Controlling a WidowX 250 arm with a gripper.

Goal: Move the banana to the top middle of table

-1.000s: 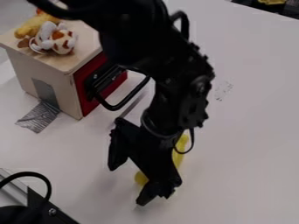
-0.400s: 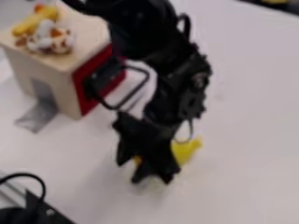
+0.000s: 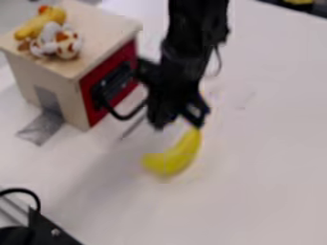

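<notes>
The gripper [image 3: 178,122] is hanging beside the wooden box's red front [image 3: 96,95]; whether its fingers are standing wide or narrow, I cannot tell. The yellow banana [image 3: 172,160] is curving just below them, its upper end nearly meeting the dark tips.

Yellow banana [image 3: 174,159] — curved, beneath end effector [image 3: 179,122]

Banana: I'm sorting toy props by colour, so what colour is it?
The banana is yellow, seen best in the camera view.
</notes>
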